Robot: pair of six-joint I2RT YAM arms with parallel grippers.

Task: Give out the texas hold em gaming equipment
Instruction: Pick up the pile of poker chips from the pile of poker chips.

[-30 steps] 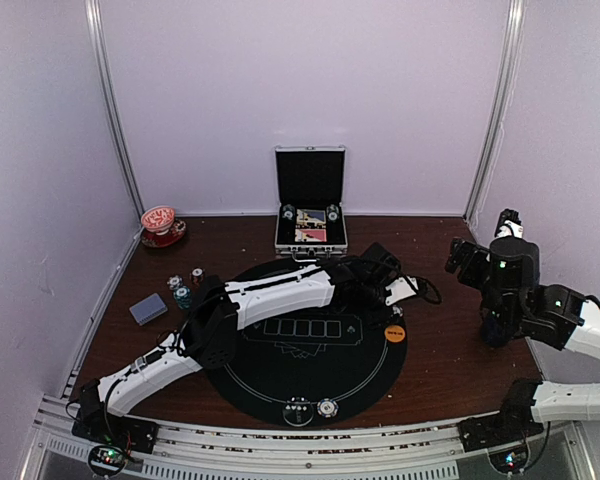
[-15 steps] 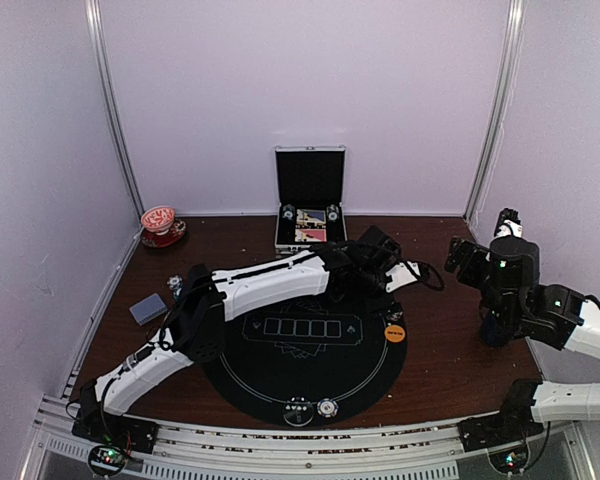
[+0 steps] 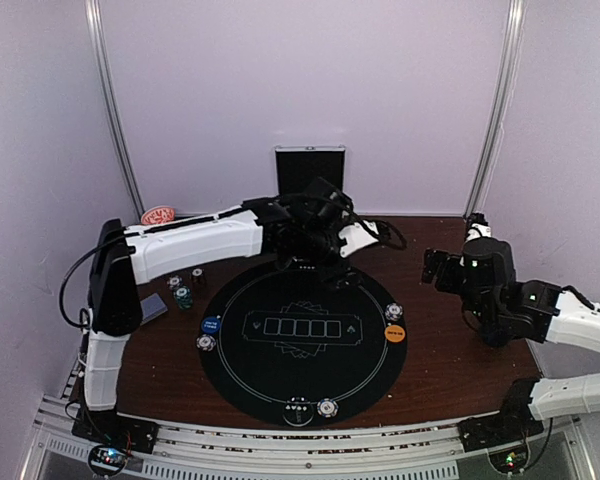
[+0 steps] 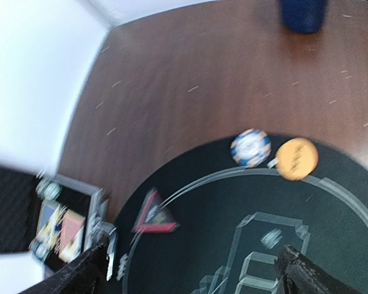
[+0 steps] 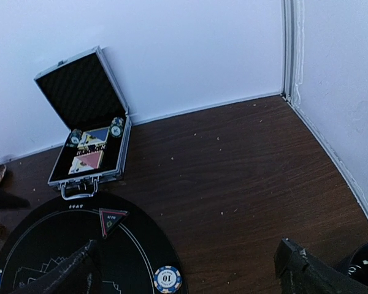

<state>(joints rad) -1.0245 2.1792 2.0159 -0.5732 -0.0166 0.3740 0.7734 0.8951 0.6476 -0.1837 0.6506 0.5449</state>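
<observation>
On the round black mat (image 3: 305, 385) a white-and-blue chip (image 3: 393, 312) lies beside the orange button disc (image 3: 394, 334) at the right edge. A blue button disc (image 3: 211, 325) and a white chip (image 3: 206, 343) lie at the left edge, and two chips (image 3: 312, 409) at the near edge. My left gripper (image 3: 322, 252) hovers open over the mat's far edge, next to the case, holding nothing; in the left wrist view the gripper (image 4: 193, 275) shows bare mat between its fingers. My right gripper (image 5: 185, 283) is open and empty above the bare table right of the mat.
The open silver case (image 5: 89, 174) with cards and chips stands at the back. Loose chips (image 3: 184, 297) and a grey-blue card deck (image 3: 152, 308) lie left of the mat. A red cup (image 3: 160, 215) sits back left, a dark blue mug (image 5: 365, 266) far right.
My left arm has lifted off the mat's right side and swung back toward the case, its jaws opening. A chip now lies uncovered beside the orange disc. The right arm shifted slightly left.
</observation>
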